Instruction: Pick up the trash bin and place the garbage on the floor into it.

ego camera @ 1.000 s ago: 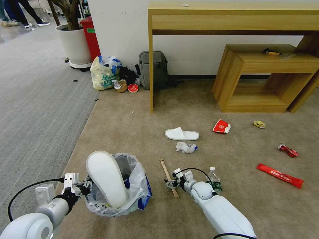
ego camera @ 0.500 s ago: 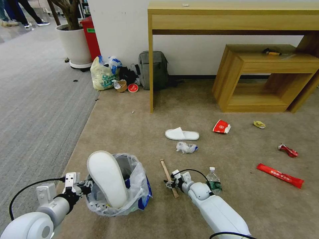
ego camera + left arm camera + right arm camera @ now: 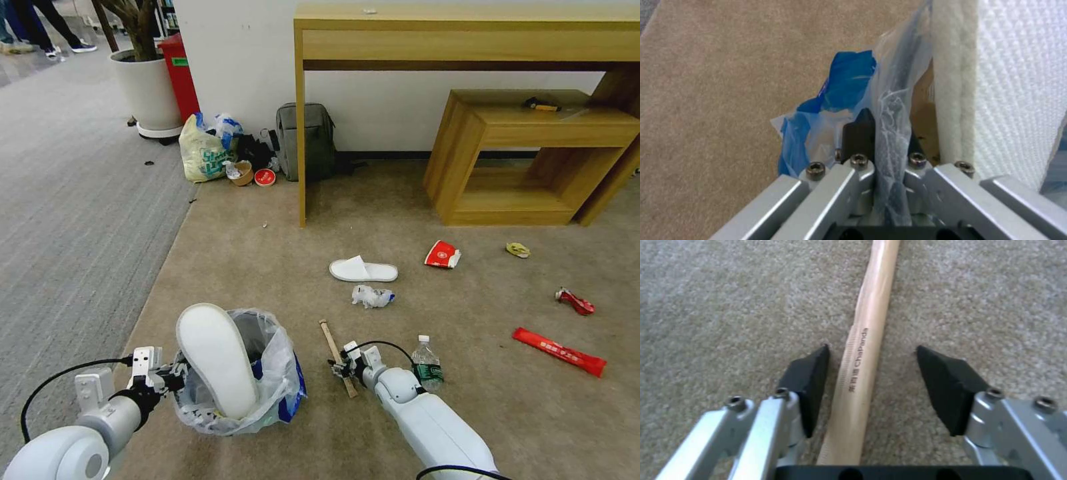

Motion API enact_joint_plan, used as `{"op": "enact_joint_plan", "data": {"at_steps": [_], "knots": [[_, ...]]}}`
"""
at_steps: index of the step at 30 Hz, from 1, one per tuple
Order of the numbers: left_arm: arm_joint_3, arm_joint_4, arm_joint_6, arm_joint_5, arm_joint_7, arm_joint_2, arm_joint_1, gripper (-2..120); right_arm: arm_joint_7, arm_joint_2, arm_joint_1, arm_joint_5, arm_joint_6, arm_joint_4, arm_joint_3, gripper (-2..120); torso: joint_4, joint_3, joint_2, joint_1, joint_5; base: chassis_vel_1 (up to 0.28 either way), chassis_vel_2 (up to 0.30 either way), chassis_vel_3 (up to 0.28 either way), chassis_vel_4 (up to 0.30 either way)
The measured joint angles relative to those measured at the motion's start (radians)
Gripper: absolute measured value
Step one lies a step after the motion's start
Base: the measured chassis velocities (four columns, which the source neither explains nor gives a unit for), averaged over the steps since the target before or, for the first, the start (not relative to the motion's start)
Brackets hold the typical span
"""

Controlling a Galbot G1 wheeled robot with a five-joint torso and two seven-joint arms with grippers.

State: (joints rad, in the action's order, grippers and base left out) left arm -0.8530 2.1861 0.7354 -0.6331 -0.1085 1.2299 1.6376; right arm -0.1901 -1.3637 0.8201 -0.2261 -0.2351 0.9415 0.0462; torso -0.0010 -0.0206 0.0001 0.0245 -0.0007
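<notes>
The trash bin (image 3: 267, 407), black with a crinkly blue-printed bag (image 3: 840, 83), stands on the beige floor (image 3: 267, 267) at the near left. A white slipper (image 3: 215, 360) sticks up out of it. My left gripper (image 3: 175, 377) is shut on the bin's rim and bag (image 3: 887, 140). My right gripper (image 3: 339, 369) is down at the carpet, open, its pads on either side of the wooden stick (image 3: 876, 283). More garbage lies around: a green-label bottle (image 3: 425, 365), a second slipper (image 3: 363, 270), a crumpled tissue (image 3: 372, 296), and red (image 3: 559, 351) and yellow (image 3: 517, 250) wrappers.
A wooden desk (image 3: 301, 133) and a low wooden shelf (image 3: 527, 153) stand at the back wall. A grey backpack (image 3: 305, 140), a pale-yellow shopping bag (image 3: 202, 157) and a white planter (image 3: 148, 90) sit at the back left. Grey ribbed carpet (image 3: 67, 200) runs along the left.
My right gripper has shifted slightly left and nearer along the wooden stick. The left gripper, still holding the bin, has barely moved. The view itself has shifted a little.
</notes>
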Motion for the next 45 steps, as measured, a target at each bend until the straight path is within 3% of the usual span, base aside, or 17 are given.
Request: {"op": "enact_joint_plan", "data": {"at_steps": [6,14,26,40,45], "knots": [[0.003,0.003,0.000,0.002,0.000,-0.001,0.003,0,-0.002,-0.007,0.003,0.003,0.004,-0.001,0.000,29,0.0012,0.000,0.000,0.000,0.0008,0.000,0.000,0.000,0.000],[0.004,0.008,0.000,0.002,-0.001,-0.008,0.005,0,-0.005,-0.010,0.010,0.007,0.011,-0.002,-0.001,0,0.0010,0.000,0.000,0.000,0.0012,0.000,0.000,0.000,0.000],[0.001,0.010,0.000,0.001,-0.002,-0.013,0.005,0,0.013,-0.006,0.021,0.032,0.044,0.043,-0.030,0,0.0009,-0.001,0.000,0.000,0.0010,0.000,0.000,0.000,0.000],[0.017,-0.023,0.000,0.001,-0.002,-0.027,-0.022,0,0.060,0.092,-0.015,-0.048,0.057,0.482,-0.053,0,0.0007,0.000,0.000,0.000,0.0008,0.000,0.000,0.000,0.000],[0.031,-0.040,0.000,0.003,0.000,-0.037,-0.040,0,0.072,0.124,-0.075,-0.174,0.037,0.689,-0.041,0,0.0007,0.000,0.000,0.000,0.0007,0.000,0.000,0.000,0.000]]}}
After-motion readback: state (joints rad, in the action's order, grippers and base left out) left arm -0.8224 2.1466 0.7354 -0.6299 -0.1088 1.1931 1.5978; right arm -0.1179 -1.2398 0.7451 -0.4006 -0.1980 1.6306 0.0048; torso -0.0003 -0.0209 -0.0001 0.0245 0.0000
